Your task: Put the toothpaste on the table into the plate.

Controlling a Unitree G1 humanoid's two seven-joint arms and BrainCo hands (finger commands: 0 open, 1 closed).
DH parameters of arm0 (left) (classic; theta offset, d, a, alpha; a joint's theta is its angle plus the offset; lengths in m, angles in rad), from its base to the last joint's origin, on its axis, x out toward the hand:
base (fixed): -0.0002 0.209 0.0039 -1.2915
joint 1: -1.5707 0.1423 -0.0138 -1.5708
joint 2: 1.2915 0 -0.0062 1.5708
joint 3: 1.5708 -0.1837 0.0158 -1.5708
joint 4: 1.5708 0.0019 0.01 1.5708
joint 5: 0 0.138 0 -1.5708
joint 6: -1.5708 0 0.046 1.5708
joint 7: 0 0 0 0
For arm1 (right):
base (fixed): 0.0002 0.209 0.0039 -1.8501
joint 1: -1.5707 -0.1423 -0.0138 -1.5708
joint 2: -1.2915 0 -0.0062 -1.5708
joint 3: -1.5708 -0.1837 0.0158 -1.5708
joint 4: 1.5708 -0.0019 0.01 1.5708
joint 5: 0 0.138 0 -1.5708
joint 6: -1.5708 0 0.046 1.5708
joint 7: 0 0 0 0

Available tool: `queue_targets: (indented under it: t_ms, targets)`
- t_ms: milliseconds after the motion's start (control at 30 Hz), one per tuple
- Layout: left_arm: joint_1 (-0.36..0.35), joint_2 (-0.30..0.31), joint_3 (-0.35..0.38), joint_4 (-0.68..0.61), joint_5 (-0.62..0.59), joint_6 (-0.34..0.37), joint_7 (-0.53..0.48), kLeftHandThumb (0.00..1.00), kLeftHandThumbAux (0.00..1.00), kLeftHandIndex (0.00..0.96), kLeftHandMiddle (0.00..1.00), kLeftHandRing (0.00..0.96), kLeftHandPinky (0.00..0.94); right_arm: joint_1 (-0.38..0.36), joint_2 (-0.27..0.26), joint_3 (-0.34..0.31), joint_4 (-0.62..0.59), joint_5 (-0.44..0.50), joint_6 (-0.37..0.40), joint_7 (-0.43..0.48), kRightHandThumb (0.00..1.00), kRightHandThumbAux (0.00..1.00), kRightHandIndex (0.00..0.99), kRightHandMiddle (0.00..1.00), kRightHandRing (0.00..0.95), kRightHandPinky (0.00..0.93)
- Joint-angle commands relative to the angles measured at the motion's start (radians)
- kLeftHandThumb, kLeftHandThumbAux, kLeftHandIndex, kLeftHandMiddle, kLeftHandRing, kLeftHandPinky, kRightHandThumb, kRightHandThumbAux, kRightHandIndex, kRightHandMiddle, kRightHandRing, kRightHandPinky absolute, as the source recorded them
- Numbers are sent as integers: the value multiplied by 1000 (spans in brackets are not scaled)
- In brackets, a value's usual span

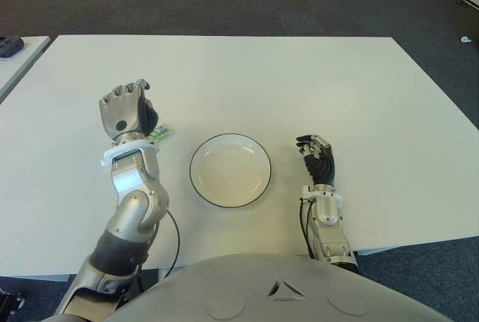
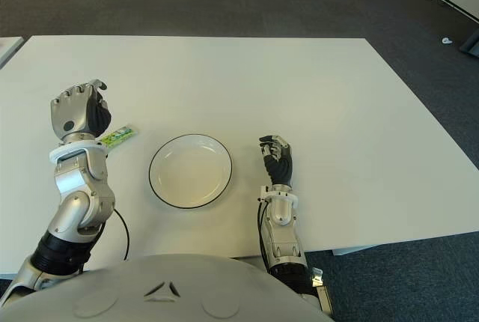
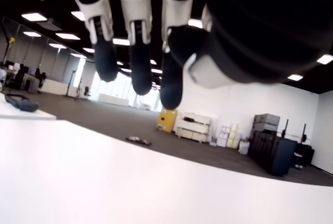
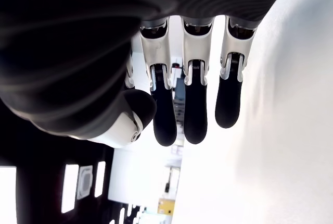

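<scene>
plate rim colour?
Black rim on a white plate; clearest in the right eye view.

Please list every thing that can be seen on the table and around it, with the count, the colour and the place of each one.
toothpaste: one, green, lying on the table left of the plate, partly hidden by the left hand.
plate: one, white with a dark rim, empty, at the table's near middle.
table: one, white, filling most of the eye views.
second table: one, white, at the far left edge, with a dark object on it.
floor: dark grey carpet, beyond the table.
left hand: one, grey and black, raised beside the toothpaste, fingers relaxed, holding nothing.
right hand: one, black, right of the plate, fingers relaxed, holding nothing.
</scene>
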Motion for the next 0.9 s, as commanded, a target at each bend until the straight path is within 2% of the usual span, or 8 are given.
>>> queue_targets:
  t_ms: [33, 200, 300, 333, 400, 500, 667, 900]
  targets:
    - [27, 69, 55, -26, -70, -53, -123, 841, 670, 407, 584, 757, 721, -5, 8, 1, 5, 2, 4, -5, 703, 733, 425, 431, 412, 412]
    - [30, 223, 170, 52, -234, -177, -251, 838, 668, 396, 564, 679, 618, -6, 9, 2, 9, 2, 0, -8, 703, 733, 425, 436, 420, 423]
    - [13, 302, 189, 123, -293, -236, -321, 786, 677, 400, 512, 532, 475, -6, 10, 2, 11, 1, -2, -9, 703, 733, 425, 439, 423, 420]
    - [3, 326, 185, 151, -305, -255, -342, 770, 680, 404, 502, 508, 453, -6, 10, 2, 11, 1, -2, -10, 703, 733, 425, 440, 423, 419]
    - [-18, 363, 175, 195, -328, -281, -384, 629, 522, 309, 420, 399, 357, -7, 10, 1, 12, 1, -2, -10, 703, 733, 425, 439, 421, 415]
    - [-65, 413, 145, 242, -353, -295, -482, 561, 430, 178, 324, 319, 307, -7, 10, 1, 14, 3, -4, -10, 703, 733, 425, 438, 418, 416]
    - [-181, 466, 60, 377, -355, -304, -651, 524, 378, 55, 178, 219, 270, -9, 10, 1, 19, 10, -15, -7, 703, 733, 425, 438, 418, 419]
    - [-239, 472, -15, 491, -359, -310, -735, 496, 342, 3, 46, 83, 173, -6, 10, -1, 21, 10, -23, -5, 703, 733, 425, 441, 425, 425]
